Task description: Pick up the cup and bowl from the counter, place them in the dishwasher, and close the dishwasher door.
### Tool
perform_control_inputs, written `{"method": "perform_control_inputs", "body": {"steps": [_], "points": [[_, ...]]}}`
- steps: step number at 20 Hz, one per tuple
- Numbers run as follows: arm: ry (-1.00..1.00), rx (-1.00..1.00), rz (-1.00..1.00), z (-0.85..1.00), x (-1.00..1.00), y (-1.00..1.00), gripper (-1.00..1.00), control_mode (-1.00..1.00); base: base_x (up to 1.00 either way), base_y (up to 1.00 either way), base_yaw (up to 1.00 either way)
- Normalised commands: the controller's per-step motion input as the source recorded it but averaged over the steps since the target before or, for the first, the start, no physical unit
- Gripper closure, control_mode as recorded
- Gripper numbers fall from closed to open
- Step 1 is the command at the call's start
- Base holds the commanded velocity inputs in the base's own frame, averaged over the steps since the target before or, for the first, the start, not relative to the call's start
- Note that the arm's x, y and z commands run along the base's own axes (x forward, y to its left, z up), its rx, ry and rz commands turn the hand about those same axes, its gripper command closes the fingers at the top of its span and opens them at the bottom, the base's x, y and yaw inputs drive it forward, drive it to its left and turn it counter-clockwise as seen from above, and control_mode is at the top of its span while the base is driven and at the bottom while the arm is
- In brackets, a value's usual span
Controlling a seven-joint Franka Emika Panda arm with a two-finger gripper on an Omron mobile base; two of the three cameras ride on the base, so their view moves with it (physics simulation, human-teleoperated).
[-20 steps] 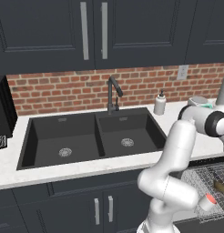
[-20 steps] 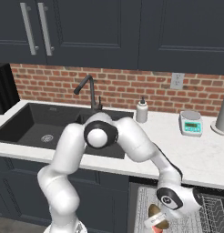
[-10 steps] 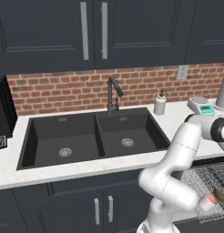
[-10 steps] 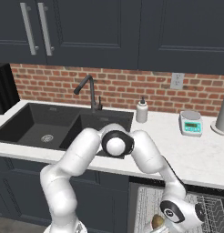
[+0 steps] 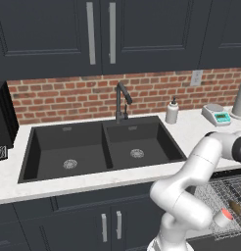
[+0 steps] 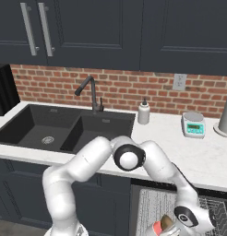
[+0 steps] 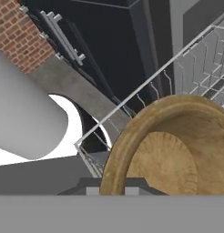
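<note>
The cup [image 5: 223, 217] lies in the dishwasher [image 5: 225, 196] rack, the bowl [image 5: 237, 208] just behind it

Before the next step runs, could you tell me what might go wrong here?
The bowl, held in the gripper, hangs tilted at the wire rack; released like this, it may slide or tip. The cup lies close by in the rack and could get knocked. The arm reaches low over the dishwasher, so withdrawing may snag wires.

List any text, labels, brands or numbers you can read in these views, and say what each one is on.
None can be read.
Kitchen scale: teal display, any digits too small to read.
Pump bottle: plain white, no label seen.
Wall outlet: no marking seen.
Bowl and cup: no print seen.
</note>
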Motion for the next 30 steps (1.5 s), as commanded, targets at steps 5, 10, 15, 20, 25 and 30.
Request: {"method": "perform_control_inputs", "body": {"steps": [5,10,15,20,25,30], "points": [[0.00,0.00,-0.05,-0.36,0.61,-0.14,1.00,-1.00,0.00,0.00,0.00],[0.00,0.01,-0.10,-0.19,0.21,-0.26,1.00,-1.00,0.00,0.00,0.00],[-0.03,0.00,-0.10,-0.27,0.21,-0.29,1.00,-1.00,0.00,0.00,0.00],[0.00,0.00,-0.16,-0.50,0.10,-0.26,1.00,-1.00,0.00,0.00,0.00],[0.01,0.00,-0.20,-0.38,0.07,-0.10,1.00,-1.00,0.00,0.00,0.00],[0.00,0.00,-0.16,-0.40,0.02,-0.24,1.00,-1.00,0.00,0.00,0.00]]}}
